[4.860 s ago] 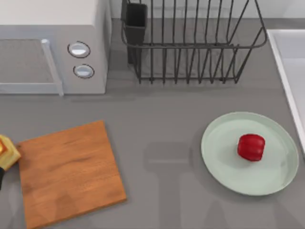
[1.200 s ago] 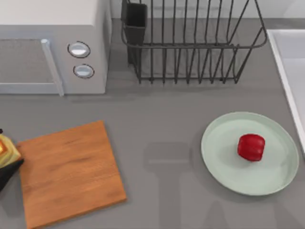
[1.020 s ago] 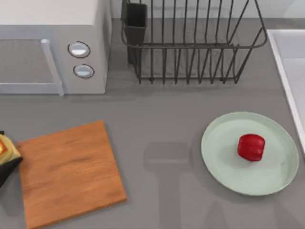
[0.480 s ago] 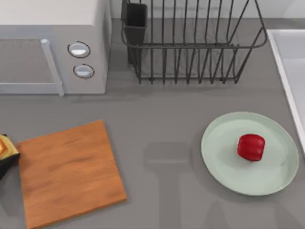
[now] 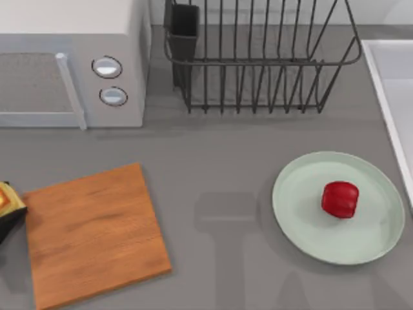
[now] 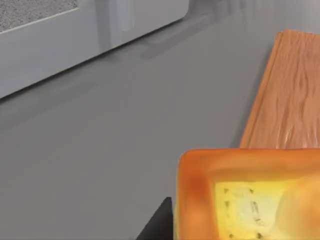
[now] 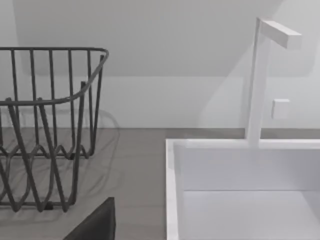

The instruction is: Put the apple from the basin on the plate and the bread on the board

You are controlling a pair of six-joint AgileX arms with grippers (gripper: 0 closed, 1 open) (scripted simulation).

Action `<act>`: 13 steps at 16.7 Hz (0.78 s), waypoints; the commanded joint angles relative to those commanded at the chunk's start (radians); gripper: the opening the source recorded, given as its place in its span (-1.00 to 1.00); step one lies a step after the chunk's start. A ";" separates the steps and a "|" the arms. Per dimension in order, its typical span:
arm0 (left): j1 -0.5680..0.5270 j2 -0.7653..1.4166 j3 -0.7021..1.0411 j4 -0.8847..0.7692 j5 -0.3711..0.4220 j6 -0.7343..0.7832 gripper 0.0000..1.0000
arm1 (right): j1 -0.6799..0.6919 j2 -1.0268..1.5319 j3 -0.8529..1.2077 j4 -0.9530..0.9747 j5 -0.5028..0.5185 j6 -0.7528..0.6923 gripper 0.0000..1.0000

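apple (image 5: 339,199): sits on the plate (image 5: 303,229), near its middle, so this half of the task looks done
bread (image 5: 5,199): at the top view's left edge, just beside the board (image 5: 93,232) but not on it; it appears lifted off the surface (image 5: 219,174), likely so it can be carried over the board's edge
left claw (image 6: 200,235): grips the bread, a dark finger (image 6: 157,225) pressed against its crust in the left wrist view
right claw: I cannot tell whether it is open or closed; its wrist view faces the basin (image 7: 172,190) and dish rack (image 7: 45,125), so the arm looks parked
remaining: bread must move rightward onto the board, then be released
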 joint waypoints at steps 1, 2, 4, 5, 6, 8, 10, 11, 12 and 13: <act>0.002 -0.001 0.000 -0.002 0.000 0.001 -1.00 | 0.000 0.000 0.000 0.000 0.000 0.000 1.00; 0.001 -0.003 0.001 -0.004 0.001 0.002 -1.00 | 0.000 0.000 0.000 0.000 0.000 0.000 1.00; -0.012 -0.033 0.002 -0.036 0.016 0.015 -1.00 | 0.000 0.000 0.000 0.000 0.000 0.000 1.00; -0.023 -0.059 0.004 -0.064 0.029 0.026 -1.00 | 0.000 0.000 0.000 0.000 0.000 0.000 1.00; -0.034 -0.090 0.005 -0.099 0.043 0.037 -1.00 | 0.000 0.000 0.000 0.000 0.000 0.000 1.00; -0.056 -0.161 0.008 -0.182 0.072 0.058 -1.00 | 0.000 0.000 0.000 0.000 0.000 0.000 1.00; -0.069 -0.237 0.012 -0.267 0.091 0.071 -1.00 | 0.000 0.000 0.000 0.000 0.000 0.000 1.00; -0.071 -0.274 0.018 -0.306 0.094 0.075 -1.00 | 0.000 0.000 0.000 0.000 0.000 0.000 1.00; -0.069 -0.308 0.025 -0.342 0.094 0.076 -1.00 | 0.000 0.000 0.000 0.000 0.000 0.000 1.00; -0.065 -0.338 0.033 -0.374 0.091 0.076 -1.00 | 0.000 0.000 0.000 0.000 0.000 0.000 1.00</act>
